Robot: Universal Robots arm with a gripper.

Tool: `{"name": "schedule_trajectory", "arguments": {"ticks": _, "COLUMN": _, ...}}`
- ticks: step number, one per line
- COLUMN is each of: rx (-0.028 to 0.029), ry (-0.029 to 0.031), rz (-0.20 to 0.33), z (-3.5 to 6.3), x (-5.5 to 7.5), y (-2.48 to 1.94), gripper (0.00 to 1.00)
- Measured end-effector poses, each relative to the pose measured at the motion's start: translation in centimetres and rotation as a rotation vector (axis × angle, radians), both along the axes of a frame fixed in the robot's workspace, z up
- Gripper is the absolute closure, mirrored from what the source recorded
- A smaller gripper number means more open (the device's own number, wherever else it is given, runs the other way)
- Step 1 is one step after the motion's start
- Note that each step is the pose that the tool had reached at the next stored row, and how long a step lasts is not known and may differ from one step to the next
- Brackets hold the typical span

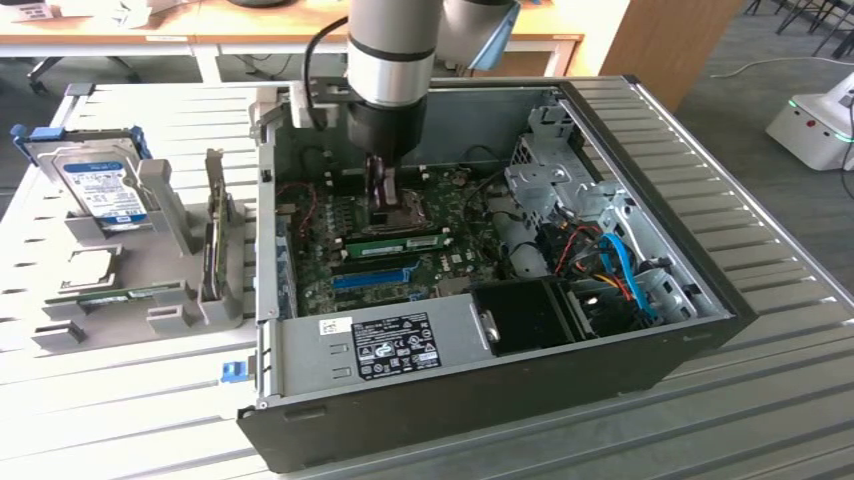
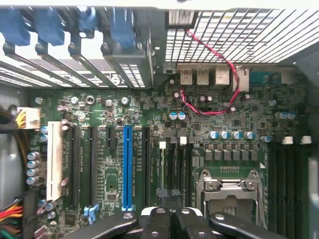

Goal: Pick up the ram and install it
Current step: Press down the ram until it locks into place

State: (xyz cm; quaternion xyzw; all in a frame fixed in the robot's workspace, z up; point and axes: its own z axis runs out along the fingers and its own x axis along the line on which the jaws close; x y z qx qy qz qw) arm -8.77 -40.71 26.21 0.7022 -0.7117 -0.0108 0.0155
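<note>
A ram stick (image 1: pixel 118 294), long, thin and green, lies in the grey holder (image 1: pixel 160 320) at the exterior view's left, outside the case. Another green ram stick (image 1: pixel 395 240) sits on edge in a motherboard slot between the blue slot (image 1: pixel 368 278) and the CPU socket (image 2: pixel 230 195). In the wrist view this stick shows as a thin pale edge (image 2: pixel 162 172). My gripper (image 1: pixel 384 205) hangs inside the open case, over the socket and just above the seated stick. Its black fingers (image 2: pixel 158 219) are pressed together with nothing visible between them, so the gripper (image 2: pixel 171 218) is shut.
A silver hard drive with a blue label (image 1: pixel 104 190) and an upright card (image 1: pixel 214 235) stand in the holder. The case walls (image 1: pixel 274 250) ring the motherboard. A drive cage (image 1: pixel 554 180), blue and orange cables (image 1: pixel 621 270) and a red wire (image 2: pixel 212 112) crowd the board's edges.
</note>
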Motion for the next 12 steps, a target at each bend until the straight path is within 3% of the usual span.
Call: {"name": "schedule_trajectory", "arguments": {"ticks": 12, "rx": -0.0001, "ry": 0.0000, "rz": 0.000, "z": 2.98, "x": 0.0, "y": 0.00, "gripper": 0.90}}
